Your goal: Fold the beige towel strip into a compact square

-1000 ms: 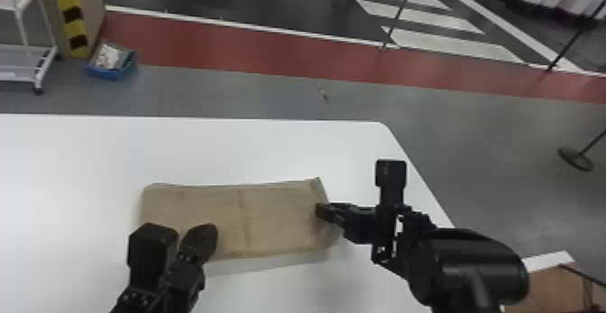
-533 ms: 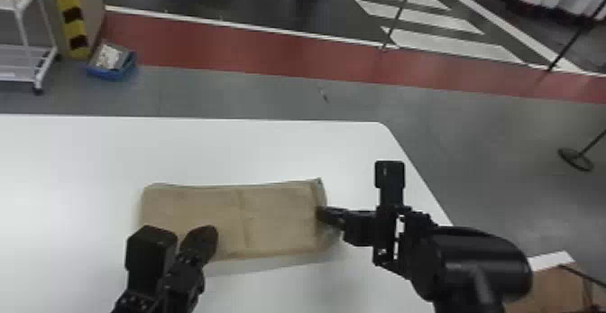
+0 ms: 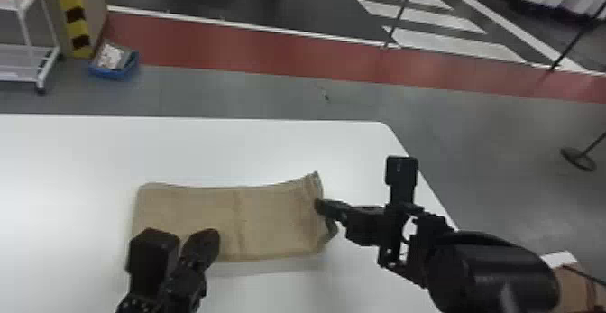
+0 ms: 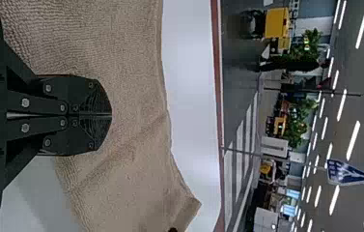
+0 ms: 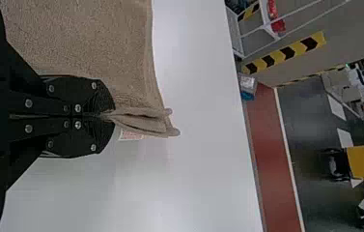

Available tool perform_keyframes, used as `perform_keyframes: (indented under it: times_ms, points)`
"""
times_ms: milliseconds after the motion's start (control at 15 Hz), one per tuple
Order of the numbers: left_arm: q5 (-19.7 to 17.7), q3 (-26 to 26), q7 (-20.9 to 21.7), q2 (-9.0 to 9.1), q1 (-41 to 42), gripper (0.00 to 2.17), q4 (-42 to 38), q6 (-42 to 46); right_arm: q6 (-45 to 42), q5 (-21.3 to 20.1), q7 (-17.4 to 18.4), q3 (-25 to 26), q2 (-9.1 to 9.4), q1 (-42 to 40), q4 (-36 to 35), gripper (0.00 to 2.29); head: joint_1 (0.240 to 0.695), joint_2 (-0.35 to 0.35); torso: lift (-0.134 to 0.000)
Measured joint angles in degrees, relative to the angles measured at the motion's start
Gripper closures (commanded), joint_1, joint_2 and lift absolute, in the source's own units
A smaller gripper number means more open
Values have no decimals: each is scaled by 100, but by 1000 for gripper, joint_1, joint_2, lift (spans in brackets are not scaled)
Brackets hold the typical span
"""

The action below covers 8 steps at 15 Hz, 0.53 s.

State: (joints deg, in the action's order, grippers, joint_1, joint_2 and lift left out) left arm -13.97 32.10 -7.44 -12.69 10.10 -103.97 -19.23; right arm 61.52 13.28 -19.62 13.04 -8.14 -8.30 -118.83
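The right end effector [image 3: 321, 206] points left, pinching the towel [image 3: 275, 219] by its right end; the left end effector [image 3: 208, 240], squeezed closed, points far.

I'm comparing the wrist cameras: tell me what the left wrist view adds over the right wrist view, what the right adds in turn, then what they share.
Left wrist view: the left gripper, shut over the towel, plus the blue sign and ceiling lights.

Right wrist view: the label by the towel's bunched end, where the right gripper pinches it, plus the striped tape, white rack and blue bin.

Both: the towel, the white table and the red floor strip.
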Motion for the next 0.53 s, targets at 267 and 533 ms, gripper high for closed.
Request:
perform_keyframes:
  times_ms: [267,533]
  points:
    - [-8,38,82,61,-3,1892,33,-37,46,483,97,-1,40,-123,-479,1214,695,-318,-124]
    - [-18,66,176,113,8,1889,7,-20,49,659,169,-6,117,-196,-751,1214,695,-314,-124]
